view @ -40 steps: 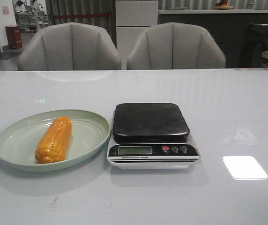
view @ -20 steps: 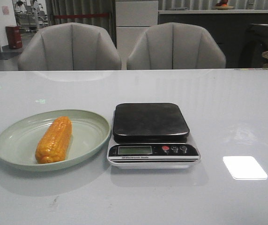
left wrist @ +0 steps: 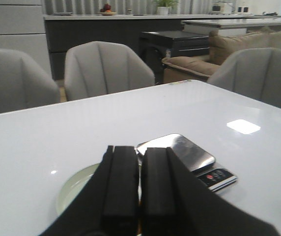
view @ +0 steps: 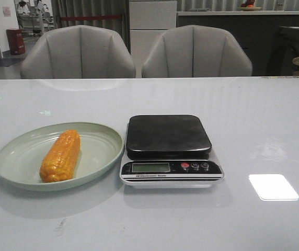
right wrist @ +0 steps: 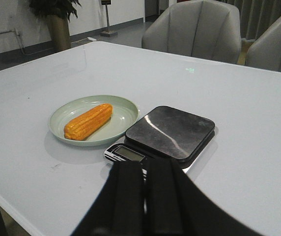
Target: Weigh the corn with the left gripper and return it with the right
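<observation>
Nearest you, both pincers are clenched on nothing: the left gripper (left wrist: pixel 139 184) and the right gripper (right wrist: pixel 145 194) each show their wide black fingers pressed together, so you must release the left one before any grasp.

The corn (view: pixel 60 155) lies lengthwise on the green plate (view: pixel 100 157), toward the table's left edge, untouched. Its kernel rows are bumpy and its body round, so I judge it could roll or twist out of smooth plastic fingers if you close off-centre. The plate is shallow with a raised rim; a low approach could catch that rim and drag the plate.

Just beside the plate, seemingly touching its rim, sits the kitchen scale (view: pixel 170 151), with a dark glossy platform and a grey display strip facing you. That flat, slick platform has no lip, so a cob set down askew may roll off.

The white table (view: pixel 264 125) behind is glossy and reflective.
</observation>
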Controlling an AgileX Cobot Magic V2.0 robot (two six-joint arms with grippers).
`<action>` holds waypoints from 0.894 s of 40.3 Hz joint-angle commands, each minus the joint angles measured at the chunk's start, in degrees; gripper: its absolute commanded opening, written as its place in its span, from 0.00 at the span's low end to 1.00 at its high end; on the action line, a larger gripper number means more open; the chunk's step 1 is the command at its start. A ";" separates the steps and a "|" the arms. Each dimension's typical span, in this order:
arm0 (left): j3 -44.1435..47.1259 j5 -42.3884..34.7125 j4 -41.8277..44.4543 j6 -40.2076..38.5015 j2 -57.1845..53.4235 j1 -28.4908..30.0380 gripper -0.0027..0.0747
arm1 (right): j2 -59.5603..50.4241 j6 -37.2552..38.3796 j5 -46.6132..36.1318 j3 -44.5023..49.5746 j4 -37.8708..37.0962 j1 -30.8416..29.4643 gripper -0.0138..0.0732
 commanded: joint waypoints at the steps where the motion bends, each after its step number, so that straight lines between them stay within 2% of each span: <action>1: 0.20 -5.10 0.08 -0.29 0.69 5.51 0.21 | 0.68 -0.48 -4.75 -1.64 -1.00 -0.28 0.35; 9: 8.13 -15.90 0.08 -0.29 0.57 17.20 0.21 | 0.68 -0.48 -4.75 -1.64 -1.00 -0.28 0.35; 19: 19.97 -31.30 -2.32 -0.29 -1.52 27.65 0.21 | 0.68 -0.48 -4.69 -1.64 -1.00 -0.28 0.35; 21: 19.57 -28.11 -2.94 -0.29 -1.52 29.06 0.21 | 0.68 -0.48 -4.63 -1.64 -1.00 -0.28 0.35; 36: 19.71 -28.06 -3.96 -0.29 -1.52 31.38 0.21 | 0.68 -0.48 -4.68 -1.64 -1.00 -0.28 0.35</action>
